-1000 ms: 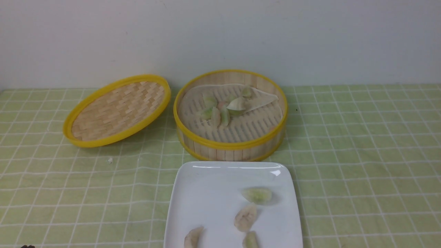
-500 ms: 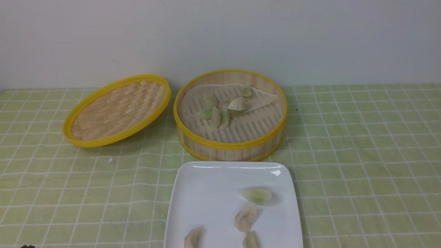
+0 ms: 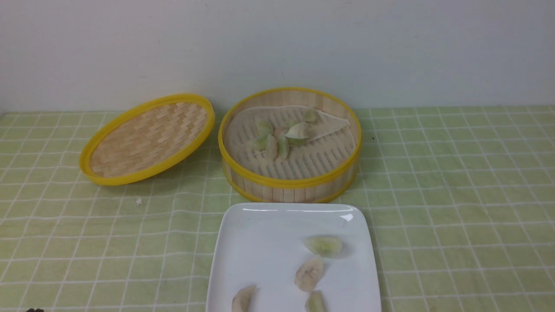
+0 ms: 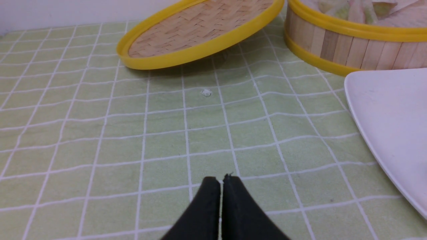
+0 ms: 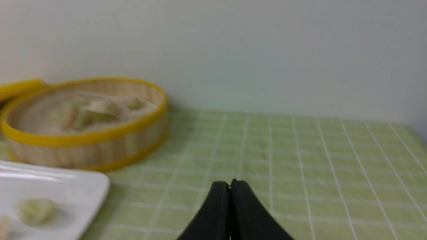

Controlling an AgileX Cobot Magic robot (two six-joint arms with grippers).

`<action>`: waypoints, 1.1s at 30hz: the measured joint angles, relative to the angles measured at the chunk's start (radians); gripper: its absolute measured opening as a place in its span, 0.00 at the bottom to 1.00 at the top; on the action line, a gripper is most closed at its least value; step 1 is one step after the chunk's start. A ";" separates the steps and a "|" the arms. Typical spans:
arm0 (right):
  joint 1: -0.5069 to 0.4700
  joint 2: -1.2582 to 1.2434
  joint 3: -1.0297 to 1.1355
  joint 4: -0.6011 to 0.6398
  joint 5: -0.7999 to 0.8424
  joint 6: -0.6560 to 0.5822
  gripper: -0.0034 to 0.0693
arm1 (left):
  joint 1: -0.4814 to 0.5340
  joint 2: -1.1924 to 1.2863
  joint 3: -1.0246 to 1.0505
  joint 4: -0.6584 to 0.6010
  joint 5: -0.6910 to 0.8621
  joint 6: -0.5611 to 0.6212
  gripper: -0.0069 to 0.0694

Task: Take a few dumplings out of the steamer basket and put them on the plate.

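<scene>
The steamer basket (image 3: 289,184) stands mid-table with a cluster of pale green and whitish dumplings (image 3: 277,139) on its liner paper. In front of it lies the white plate (image 3: 260,247), carrying several dumplings, among them a green one (image 3: 323,245) and a beige one (image 3: 308,274). My left gripper (image 4: 221,180) is shut and empty, low over the cloth, left of the plate (image 4: 390,116). My right gripper (image 5: 230,183) is also shut and empty, right of the plate (image 5: 66,186) and basket (image 5: 83,153).
The woven yellow-rimmed lid (image 3: 147,138) leans tilted to the left of the basket. A small white crumb (image 3: 138,201) lies on the green checked cloth in front of the lid. A pale wall runs along the table's far edge.
</scene>
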 joint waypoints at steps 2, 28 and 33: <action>-0.061 0.001 0.059 -0.001 0.010 0.001 0.03 | 0.000 0.000 0.000 0.000 0.000 0.000 0.08; -0.092 0.002 0.064 -0.005 0.005 0.009 0.03 | 0.000 0.000 0.000 0.000 0.000 0.000 0.08; -0.092 0.002 0.064 -0.005 0.005 0.009 0.03 | 0.000 0.000 0.000 0.000 0.000 0.000 0.08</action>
